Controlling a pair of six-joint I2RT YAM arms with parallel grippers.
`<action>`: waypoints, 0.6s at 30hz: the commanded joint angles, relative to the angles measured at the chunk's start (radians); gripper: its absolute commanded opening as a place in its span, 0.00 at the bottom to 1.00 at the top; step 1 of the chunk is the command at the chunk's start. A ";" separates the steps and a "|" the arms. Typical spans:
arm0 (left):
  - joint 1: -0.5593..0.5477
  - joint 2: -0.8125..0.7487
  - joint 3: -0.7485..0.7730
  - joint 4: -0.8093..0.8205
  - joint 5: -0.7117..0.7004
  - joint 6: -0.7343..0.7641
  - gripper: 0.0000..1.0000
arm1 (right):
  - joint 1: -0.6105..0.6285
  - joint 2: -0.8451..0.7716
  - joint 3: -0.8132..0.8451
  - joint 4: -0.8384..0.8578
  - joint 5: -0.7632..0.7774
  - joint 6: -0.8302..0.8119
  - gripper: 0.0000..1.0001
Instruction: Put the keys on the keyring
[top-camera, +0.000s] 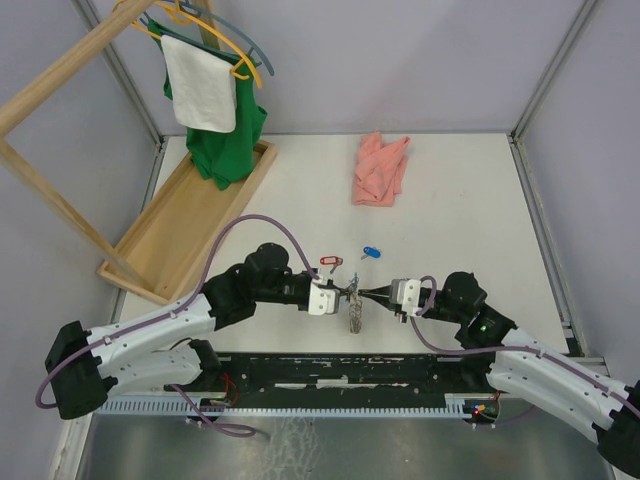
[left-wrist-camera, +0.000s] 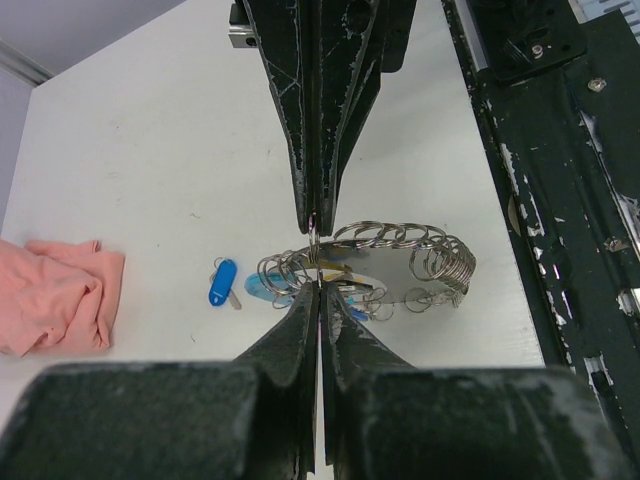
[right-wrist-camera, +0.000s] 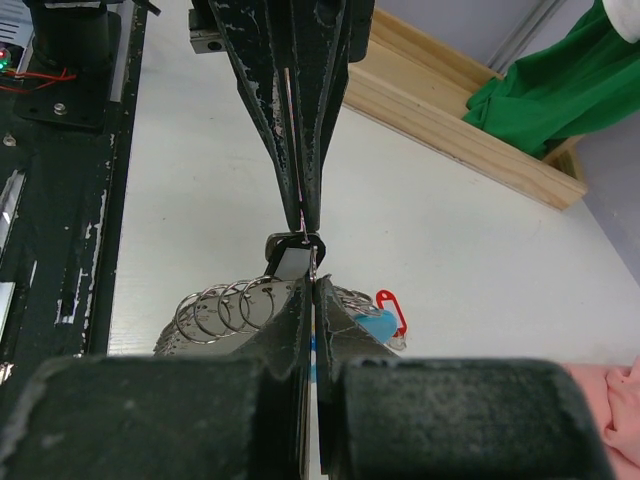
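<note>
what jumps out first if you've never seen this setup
The left hand and right hand, both shut, meet tip to tip at the keyring, near the front middle of the table. Next comes the green shirt hanging on the wooden rack at back left, then the pink cloth at back centre.
</note>
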 joint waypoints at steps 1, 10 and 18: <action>-0.005 0.009 0.058 -0.002 0.017 0.042 0.03 | -0.005 -0.022 0.008 0.091 -0.023 0.015 0.01; -0.004 0.022 0.068 -0.011 0.006 0.047 0.03 | -0.005 -0.020 0.011 0.083 -0.035 0.008 0.01; -0.005 0.031 0.075 -0.015 0.016 0.048 0.03 | -0.006 -0.018 0.013 0.084 -0.036 0.007 0.01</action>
